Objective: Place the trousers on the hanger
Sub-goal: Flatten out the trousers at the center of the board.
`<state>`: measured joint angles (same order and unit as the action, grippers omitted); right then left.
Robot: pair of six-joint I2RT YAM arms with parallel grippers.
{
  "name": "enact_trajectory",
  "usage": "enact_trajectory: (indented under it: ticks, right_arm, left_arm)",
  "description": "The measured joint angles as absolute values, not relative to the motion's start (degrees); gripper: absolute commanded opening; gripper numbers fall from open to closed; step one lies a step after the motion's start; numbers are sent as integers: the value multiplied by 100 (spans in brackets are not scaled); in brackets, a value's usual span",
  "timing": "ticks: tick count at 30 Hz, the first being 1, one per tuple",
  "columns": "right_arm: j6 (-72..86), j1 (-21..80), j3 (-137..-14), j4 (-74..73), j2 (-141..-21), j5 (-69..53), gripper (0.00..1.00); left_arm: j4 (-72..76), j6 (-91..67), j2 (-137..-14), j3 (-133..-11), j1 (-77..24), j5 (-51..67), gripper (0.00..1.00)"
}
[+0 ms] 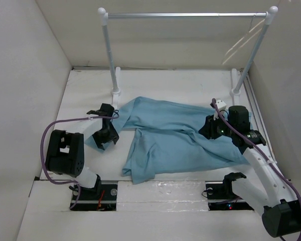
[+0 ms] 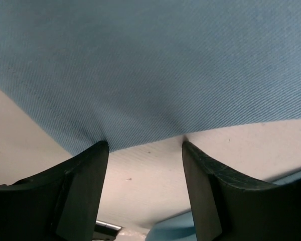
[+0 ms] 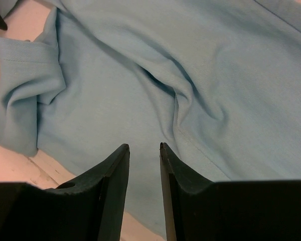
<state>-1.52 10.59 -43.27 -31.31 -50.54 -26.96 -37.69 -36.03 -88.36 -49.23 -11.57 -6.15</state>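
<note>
On white table (image 1: 165,85), wrinkled sky-blue trousers (image 1: 175,138), lying in loose folds

trousers (image 1: 175,140) on the table (image 1: 190,85), before the rail (image 1: 185,15)

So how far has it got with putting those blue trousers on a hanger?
Barely started. Done: nothing to show; the trousers lie crumpled on the table. In hand: the left hand is open at their edge, and the right hand is poised over the cloth, gripping nothing. Left: everything, as what looks like the hanger hangs bare on the rail.
</note>
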Motion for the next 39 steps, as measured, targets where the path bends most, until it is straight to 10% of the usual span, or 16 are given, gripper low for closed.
enact_trajectory:
  ticks: [12,24,35,38,39]
  right_arm:
    - [-150,1059,-4222,-3135,-4836,-2768,37]
    - [-158,1059,-4222,-3153,-4860,-2766,37]
    - [-242,1068,-4397,-3262,-5572,-2738,38]
    - [-259,1105,-4477,-3352,-5537,-2689,46]
    - [-259,1125,-4488,-3382,-5492,-2672,51]
  left_arm:
    - [-3264,-4204,-8746,-4759,-1157,-1769,0]
    - [-3548,-3935,-8488,-5266,-1094,-1973,0]
    - [-3481,-3286,-10737,-9924,-355,-2915,0]
    - [-3677,-3177,-11952,-10903,-123,-3000,39]
    - [-3760,-3140,-12221,-11045,-38,-2989,67]
